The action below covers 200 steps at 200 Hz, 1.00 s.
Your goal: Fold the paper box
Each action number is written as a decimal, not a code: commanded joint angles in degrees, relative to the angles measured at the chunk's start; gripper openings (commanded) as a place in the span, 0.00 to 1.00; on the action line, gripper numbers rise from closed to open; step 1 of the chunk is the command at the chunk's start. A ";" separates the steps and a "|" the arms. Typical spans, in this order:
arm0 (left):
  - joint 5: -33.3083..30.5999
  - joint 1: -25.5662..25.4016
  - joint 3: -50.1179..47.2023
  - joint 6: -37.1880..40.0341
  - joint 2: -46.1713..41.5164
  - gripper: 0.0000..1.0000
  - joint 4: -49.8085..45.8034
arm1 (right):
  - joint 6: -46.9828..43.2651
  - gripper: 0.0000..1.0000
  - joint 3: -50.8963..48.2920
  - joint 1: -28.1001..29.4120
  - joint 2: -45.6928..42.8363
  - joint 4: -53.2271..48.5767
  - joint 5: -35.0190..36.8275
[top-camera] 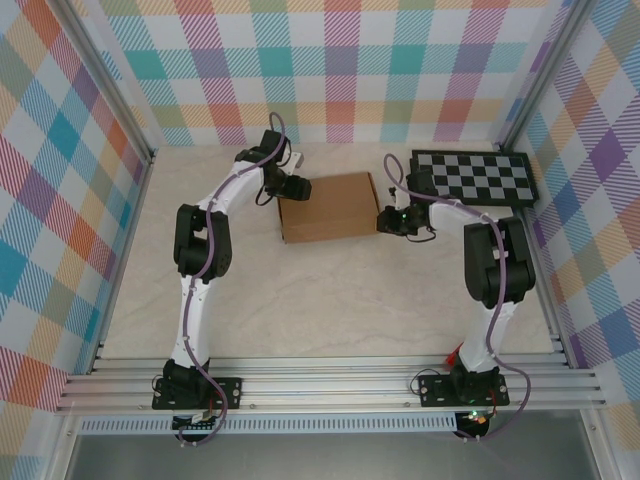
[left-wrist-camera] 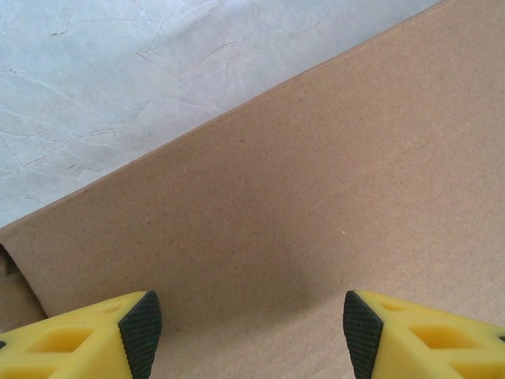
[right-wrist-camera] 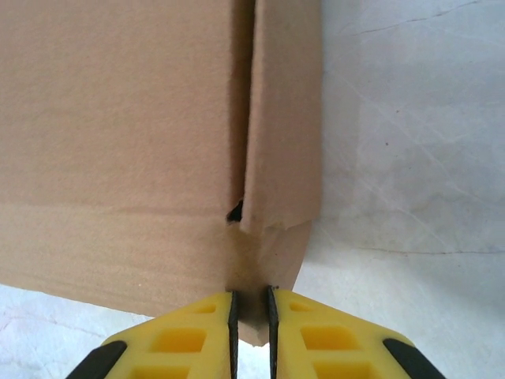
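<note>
Right gripper (right-wrist-camera: 251, 312) clamped on near corner of box (top-camera: 328, 206); box long axis runs side to side. Left gripper (left-wrist-camera: 245, 332) fingers apart, over far end.

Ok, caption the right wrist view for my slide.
The right jaws pinch a corner flap of the paper box on the pale table.

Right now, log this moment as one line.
paper box: box-shaped, on table | left gripper: open, over box top | right gripper: pinching box's corner flap
</note>
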 commanded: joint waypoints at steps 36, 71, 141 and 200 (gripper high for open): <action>3.96 0.29 0.42 1.06 3.98 0.66 -5.63 | 5.57 0.18 -1.52 0.56 5.12 4.47 4.02; 3.60 0.29 0.69 1.12 4.00 0.66 -5.99 | 4.96 0.24 -2.51 0.52 3.90 6.99 5.47; 2.51 0.29 0.67 0.90 4.04 0.66 -5.81 | 1.83 0.33 -4.73 0.52 -2.71 5.01 2.63; 2.42 0.36 0.53 0.98 4.16 0.65 -5.82 | -1.58 0.34 -4.19 0.52 -8.31 -0.78 2.54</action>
